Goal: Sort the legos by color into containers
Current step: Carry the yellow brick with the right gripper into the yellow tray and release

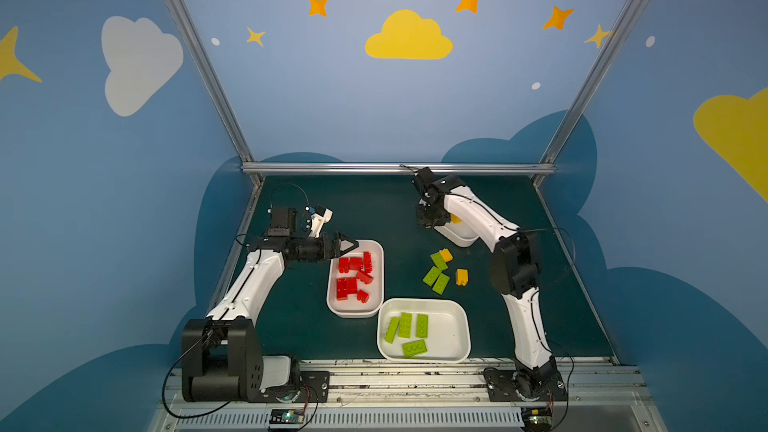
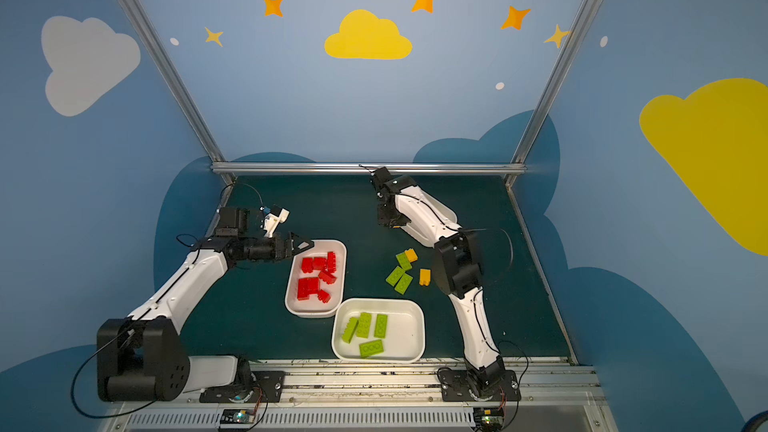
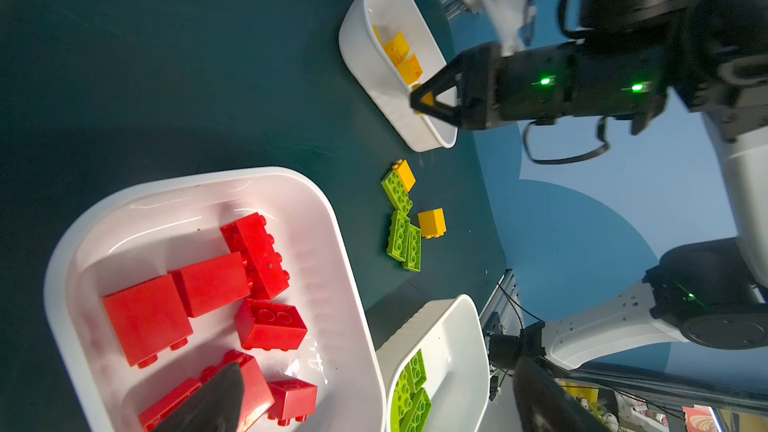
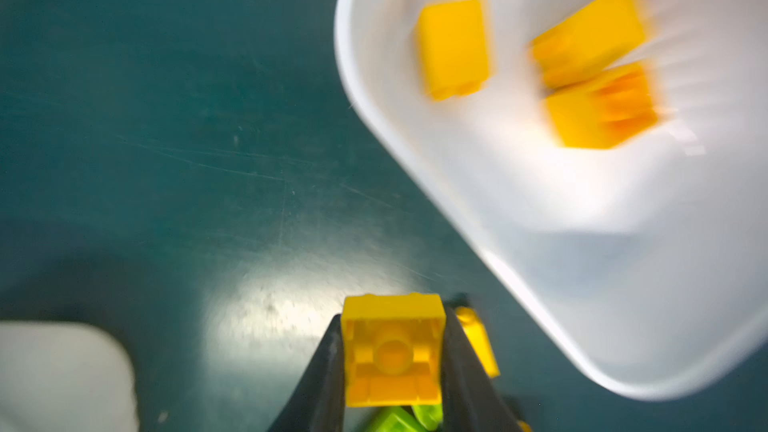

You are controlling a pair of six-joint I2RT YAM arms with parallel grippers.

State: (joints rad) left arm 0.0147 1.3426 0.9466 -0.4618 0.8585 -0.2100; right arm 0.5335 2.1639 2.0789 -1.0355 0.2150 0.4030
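Yellow brick (image 4: 392,363) pinched in the right claw (image 4: 392,320) beside a white tub (image 4: 540,209); left claw (image 1: 348,245) spread wide over red bricks (image 1: 353,276).

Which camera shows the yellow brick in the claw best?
The right wrist view: the yellow brick sits big and close, squeezed in the right claw, hollow underside facing the camera. The left wrist view shows only a yellow sliver between the claw tips. In both top views the arm mostly hides it.
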